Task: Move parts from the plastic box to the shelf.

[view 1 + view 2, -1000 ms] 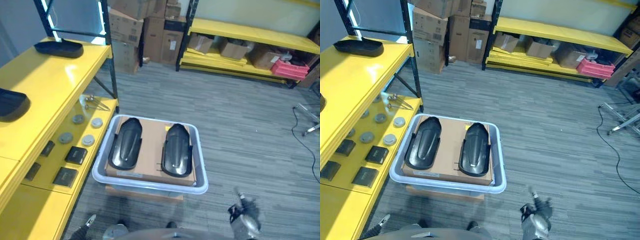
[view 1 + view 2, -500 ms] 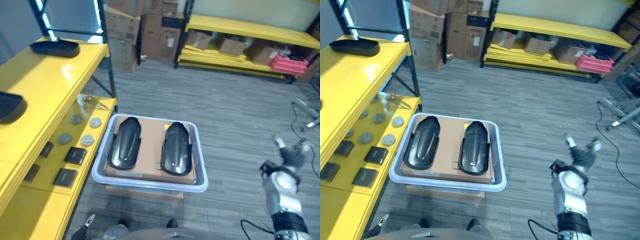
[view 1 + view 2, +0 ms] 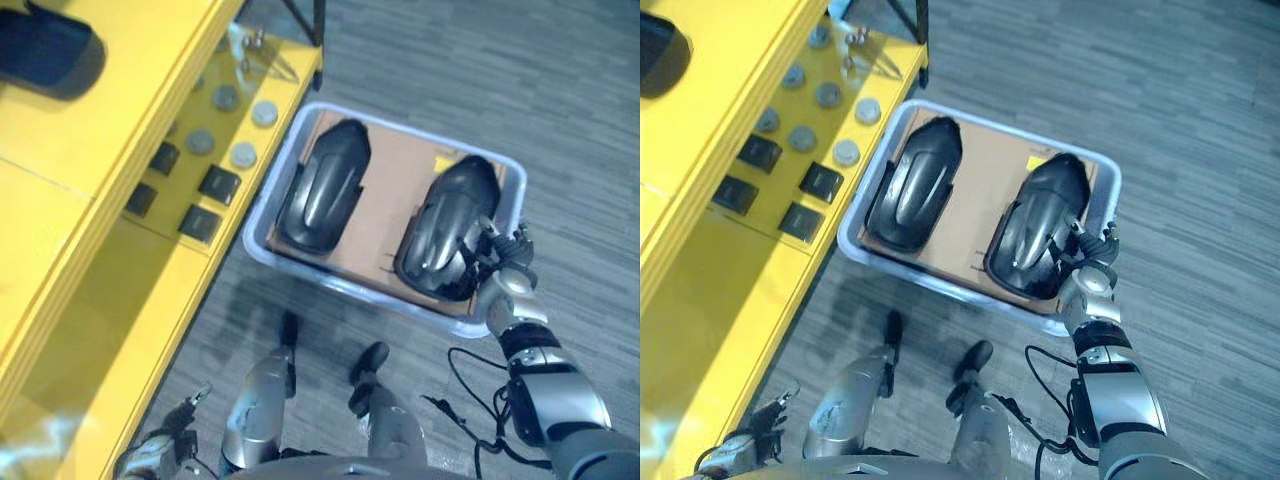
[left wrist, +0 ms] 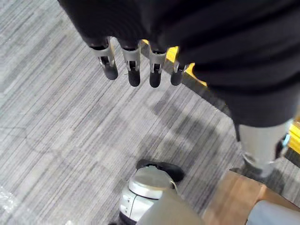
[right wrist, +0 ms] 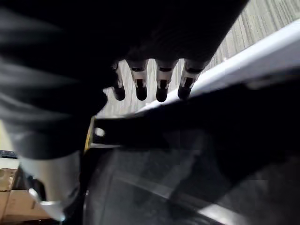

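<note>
On the grey floor beside the yellow shelf [image 3: 120,150], the pale plastic box [image 3: 262,205] stands on a brown carton, with a sheet of cardboard [image 3: 395,185] lining it. Two black moulded parts lie on that cardboard side by side, a gap of bare cardboard between them. The left part [image 3: 322,186] and the right part [image 3: 445,226] both run lengthwise from near to far, leaning a little to the right, their narrower rounded ends pointing far and their wider ends toward the robot.

The right hand [image 3: 497,272] is at the middle of the box's right rim, against the right side of the right part. Its fingers [image 5: 161,89] hang straight and spread above the dark part, curled round nothing. The left hand [image 4: 136,70] hangs low on the left over the floor, fingers loose and straight, holding nothing.

On the shelf's lower level just left of the box lie several grey discs [image 3: 243,154] and black square blocks [image 3: 219,184], with a small metal tool [image 3: 262,52] farther off. Another black part [image 3: 45,50] rests on the upper level at far left.
</note>
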You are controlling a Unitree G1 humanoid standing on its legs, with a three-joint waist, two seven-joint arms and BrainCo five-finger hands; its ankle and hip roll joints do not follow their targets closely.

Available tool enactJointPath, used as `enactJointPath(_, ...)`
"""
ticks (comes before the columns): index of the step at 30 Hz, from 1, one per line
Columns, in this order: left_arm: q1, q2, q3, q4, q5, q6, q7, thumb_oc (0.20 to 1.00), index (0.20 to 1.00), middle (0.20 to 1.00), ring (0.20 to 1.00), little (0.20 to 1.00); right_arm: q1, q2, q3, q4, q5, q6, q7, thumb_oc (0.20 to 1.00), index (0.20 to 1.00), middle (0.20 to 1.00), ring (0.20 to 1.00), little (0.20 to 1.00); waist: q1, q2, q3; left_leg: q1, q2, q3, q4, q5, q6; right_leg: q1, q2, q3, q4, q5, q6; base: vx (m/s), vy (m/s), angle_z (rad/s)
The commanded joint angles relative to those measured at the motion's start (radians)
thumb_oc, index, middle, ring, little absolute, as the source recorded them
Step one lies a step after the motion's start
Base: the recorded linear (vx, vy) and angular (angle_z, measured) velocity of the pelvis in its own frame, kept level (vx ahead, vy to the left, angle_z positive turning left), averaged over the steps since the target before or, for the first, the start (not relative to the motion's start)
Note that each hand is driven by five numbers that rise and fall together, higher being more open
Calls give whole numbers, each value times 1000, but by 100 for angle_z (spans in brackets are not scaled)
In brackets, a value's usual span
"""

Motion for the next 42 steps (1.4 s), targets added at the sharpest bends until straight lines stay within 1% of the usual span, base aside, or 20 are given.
enactJointPath(1, 31, 6, -42, 27, -56, -26, -18, 1000, 1000, 1000, 1000, 1000, 60, -81, 27, -28, 31, -35, -18, 1000, 1000, 1000, 1000, 1000, 0, 6, -78, -14, 71, 34, -51, 3, -54, 16, -65, 5, 51, -87, 86, -51, 36, 4)
enactJointPath(6, 34, 7, -42, 11, -85, -27, -37, 1000, 1000, 1000, 1000, 1000, 71, -77, 45, -29, 5, -5, -3, 1000, 1000, 1000, 1000, 1000, 1, 8, -70, -15, 73, 43, -61, 10, -59, 17, -62, 2, 51, -95, 85, -13, 21, 0)
enactJointPath(9, 38, 5, -34, -7, -104, -16, -47, 1000, 1000, 1000, 1000, 1000, 101, -59, 61, -52, -36, 58, 5, 1000, 1000, 1000, 1000, 1000, -7, 8, -68, -14, 71, 50, -66, 11, -61, 14, -61, 10, 52, -99, 86, -6, 54, -2)
enactJointPath(10, 39, 0, -31, -13, -107, -16, -47, 1000, 1000, 1000, 1000, 1000, 119, -46, 74, -62, -56, 95, 4, 1000, 1000, 1000, 1000, 1000, -10, 7, -66, -14, 70, 53, -66, 9, -61, 13, -60, 14, 51, -101, 86, -18, 47, -2)
enactJointPath(11, 40, -2, -31, -16, -109, -18, -47, 1000, 1000, 1000, 1000, 1000, 132, -38, 83, -61, -67, 107, 9, 1000, 1000, 1000, 1000, 1000, -12, 6, -65, -13, 70, 54, -67, 9, -61, 12, -60, 16, 50, -100, 86, 0, 0, 0)
enactJointPath(13, 39, -9, -31, -23, -111, -20, -45, 1000, 1000, 1000, 1000, 1000, 158, -19, 105, -44, -92, 116, 14, 1000, 1000, 1000, 1000, 1000, -14, 6, -61, -15, 71, 54, -67, 9, -61, 10, -59, 19, 48, -98, 85, 0, 0, 0)
enactJointPath(15, 34, -13, -36, -26, -113, -24, -43, 1000, 1000, 1000, 1000, 1000, 174, -2, 123, -9, -98, 99, 25, 1000, 1000, 1000, 1000, 1000, -15, 6, -57, -18, 71, 54, -64, 8, -61, 8, -60, 21, 46, -95, 85, 0, 0, 0)
enactJointPath(16, 26, -12, -41, -27, -114, -26, -45, 1000, 1000, 1000, 1000, 1000, 179, 7, 137, 20, -106, 87, 40, 200, 200, 200, 200, 200, -16, 6, -55, -21, 71, 55, -64, 8, -61, 5, -61, 22, 45, -93, 85, 0, 0, 0)
enactJointPath(20, 11, -13, -50, -35, -133, -26, -39, 1000, 1000, 1000, 1000, 1000, 183, 27, 158, 34, -98, 61, 53, 200, 200, 200, 200, 200, -19, 6, -49, -28, 72, 60, -65, 10, -62, -4, -61, 26, 46, -91, 86, -29, -2, 0)
enactJointPath(23, -2, -15, -54, -46, -141, -24, -36, 1000, 1000, 1000, 1000, 1000, 186, 41, 170, 27, -87, 47, 35, 200, 200, 200, 200, 200, -23, 5, -49, -28, 72, 63, -68, 10, -61, -8, -60, 31, 46, -90, 87, -11, 1, 0)
enactJointPath(29, -8, -18, -64, -82, -170, -50, -51, 1000, 1000, 1000, 1000, 1000, 204, 47, 166, -8, -76, -1, -2, 200, 200, 200, 200, 200, -31, 1, -58, -13, 74, 72, -74, 8, -61, -1, -59, 37, 44, -89, 90, -6, -1, -1)
enactJointPath(31, -2, -16, -68, -122, -182, -80, -64, 1000, 1000, 1000, 1000, 1000, 218, 42, 143, -49, -73, -30, -30, 200, 200, 200, 200, 200, -35, -3, -70, 8, 74, 74, -79, 4, -59, 14, -55, 41, 43, -90, 91, 23, -36, -2)
enactJointPath(33, 2, -13, -66, -161, -185, -92, -70, 1000, 1000, 1000, 1000, 1000, 225, 38, 125, -88, -62, -39, -52, 200, 200, 200, 200, 200, -37, -5, -80, 27, 73, 74, -86, 2, -57, 29, -52, 44, 38, -90, 93, 47, -43, -1)
enactJointPath(34, 5, -9, -65, -196, -188, -92, -72, 1000, 1000, 1000, 1000, 1000, 236, 38, 112, -123, -56, -49, -72, 200, 200, 200, 200, 200, -40, -7, -89, 42, 72, 75, -90, -1, -56, 41, -48, 46, 35, -90, 95, 109, -72, 0)
enactJointPath(35, 13, 1, -62, -289, -180, -91, -79, 1000, 1000, 1000, 1000, 1000, 271, 33, 77, -209, -66, -60, -103, 200, 200, 200, 200, 200, -48, -13, -106, 79, 72, 81, -98, -7, -54, 72, -42, 53, 25, -89, 101, 163, -84, -1)
enactJointPath(36, 21, 16, -61, -409, -201, -67, -84, 1000, 1000, 1000, 1000, 1000, 316, 31, 47, -294, -98, -69, -121, 200, 200, 200, 200, 200, -57, -19, -127, 118, 73, 90, -108, -13, -52, 105, -36, 58, 9, -84, 107, 166, -74, 0)
enactJointPath(37, 23, 31, -61, -488, -219, -46, -93, 1000, 1000, 1000, 1000, 1000, 336, 26, 31, -343, -111, -69, -121, 200, 200, 200, 200, 200, -64, -21, -136, 137, 74, 94, -112, -16, -51, 121, -35, 59, 2, -82, 110, 135, -44, 0)
enactJointPath(40, 28, 66, -58, -654, -244, 26, -101, 1000, 1000, 1000, 1000, 1000, 382, 15, -2, -447, -151, -49, -101, 200, 200, 200, 200, 200, -76, -25, -162, 178, 76, 102, -115, -22, -50, 159, -30, 65, -13, -77, 114, 97, -14, -15)
enactJointPath(41, 26, 70, -53, -690, -255, 39, -129, 1000, 1000, 1000, 1000, 1000, 392, 12, -11, -468, -167, -59, -86, 200, 200, 200, 200, 200, -81, -26, -172, 189, 76, 104, -115, -24, -48, 170, -29, 67, -18, -76, 115, 138, -4, -28)
enactJointPath(42, 16, 76, -48, -784, -272, 104, -139, 1000, 1000, 1000, 1000, 1000, 402, 7, -27, -515, -182, -53, -59, 200, 200, 200, 200, 200, -88, -26, -197, 215, 78, 108, -119, -25, -48, 197, -28, 69, -33, -72, 118, 165, -5, -28)
